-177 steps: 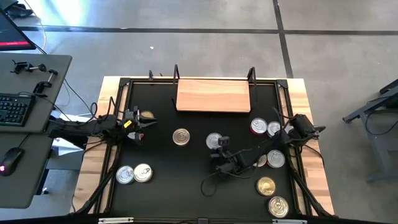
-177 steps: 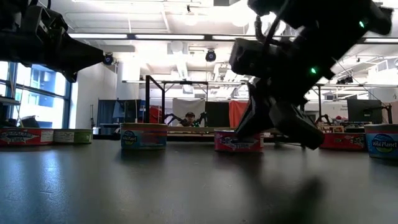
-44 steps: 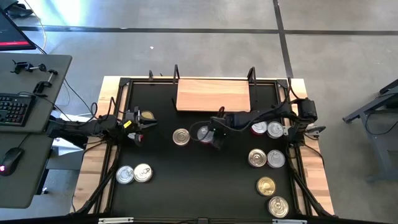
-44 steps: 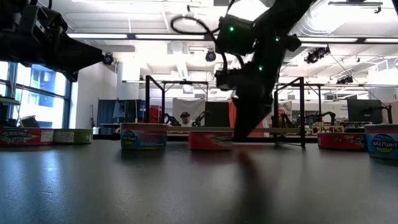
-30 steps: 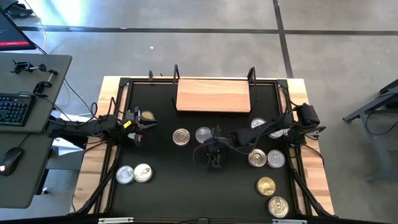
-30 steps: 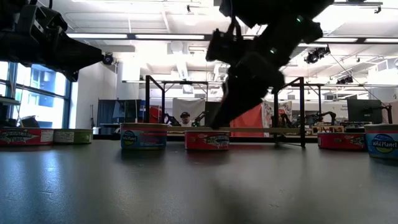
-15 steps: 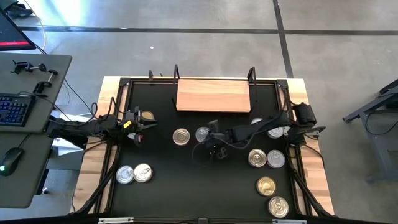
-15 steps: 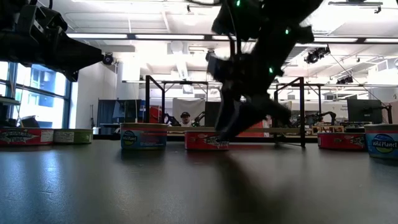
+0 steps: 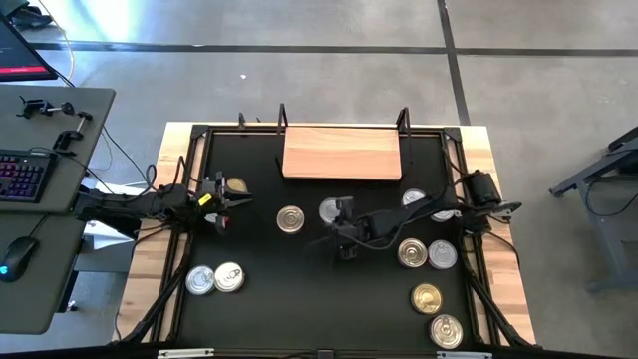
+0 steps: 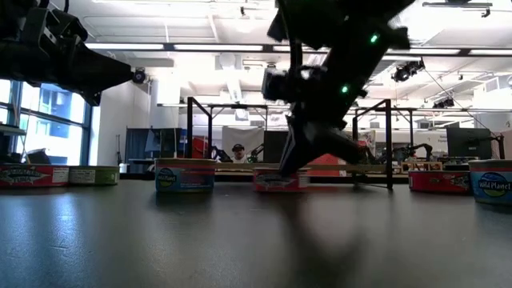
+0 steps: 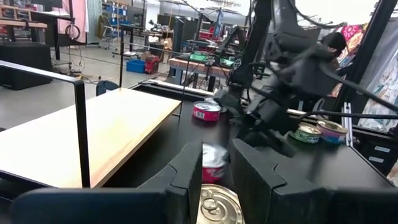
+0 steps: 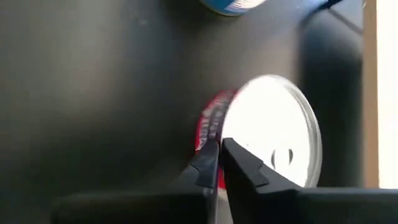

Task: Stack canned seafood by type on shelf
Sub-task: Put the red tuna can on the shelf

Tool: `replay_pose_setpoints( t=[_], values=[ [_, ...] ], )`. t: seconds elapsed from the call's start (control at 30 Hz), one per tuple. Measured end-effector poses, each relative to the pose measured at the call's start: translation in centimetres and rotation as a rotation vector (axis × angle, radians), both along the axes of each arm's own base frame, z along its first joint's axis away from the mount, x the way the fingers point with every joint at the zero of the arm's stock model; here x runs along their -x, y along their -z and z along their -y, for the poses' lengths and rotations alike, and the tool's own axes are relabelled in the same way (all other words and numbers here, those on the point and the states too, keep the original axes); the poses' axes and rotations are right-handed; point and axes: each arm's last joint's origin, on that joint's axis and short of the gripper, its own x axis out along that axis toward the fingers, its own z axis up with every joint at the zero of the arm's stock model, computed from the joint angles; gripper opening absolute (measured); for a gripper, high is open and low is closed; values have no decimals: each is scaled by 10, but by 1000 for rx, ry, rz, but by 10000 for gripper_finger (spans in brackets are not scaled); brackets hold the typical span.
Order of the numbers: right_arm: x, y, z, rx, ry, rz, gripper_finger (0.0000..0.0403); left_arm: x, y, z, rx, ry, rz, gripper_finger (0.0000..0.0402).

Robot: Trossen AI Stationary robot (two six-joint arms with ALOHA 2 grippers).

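Observation:
A red-sided can (image 9: 329,209) with a bright lid (image 12: 273,130) sits on the black table in front of the wooden shelf (image 9: 342,153). My right gripper (image 9: 335,224) slants down at its near side, shut (image 12: 217,152). In the low view the gripper (image 10: 286,170) comes down onto that can (image 10: 280,180). At the table's left my left gripper (image 9: 225,194) waits level above the table. Its fingers (image 11: 189,168) stand a little apart, and a gold-lidded can (image 11: 217,205) shows below between them. My right gripper's shut fingertips (image 12: 208,155) lie against the red-sided can's side wall (image 12: 206,127), just under the lid's rim on its near side. The fingers slant down from the table's right. The can sits flat on the table.
A blue-sided can (image 9: 290,219) lies just left of the red one. More cans lie at the right (image 9: 412,253) (image 9: 442,255) (image 9: 427,297) (image 9: 446,331) and two at the near left (image 9: 200,280) (image 9: 228,276). Black posts (image 9: 403,120) stand at the shelf's ends.
My right gripper has gone from the table's middle toward the far edge, sinking and rolling, down to the red-sided can's near side. That can has slid a little toward the table's right.

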Motion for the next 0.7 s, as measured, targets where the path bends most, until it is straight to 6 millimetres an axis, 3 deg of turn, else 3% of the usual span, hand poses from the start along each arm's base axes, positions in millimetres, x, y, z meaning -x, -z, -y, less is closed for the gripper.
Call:
replay_pose_setpoints(
  t=[0.27,0.7],
  values=[
    [1,-13,-33,-114,88,13,1,-2,2,0,-2,0,-25,76],
    [1,-21,-38,-134,77,52,19,-4,6,0,-5,0,-72,76]
  ],
)
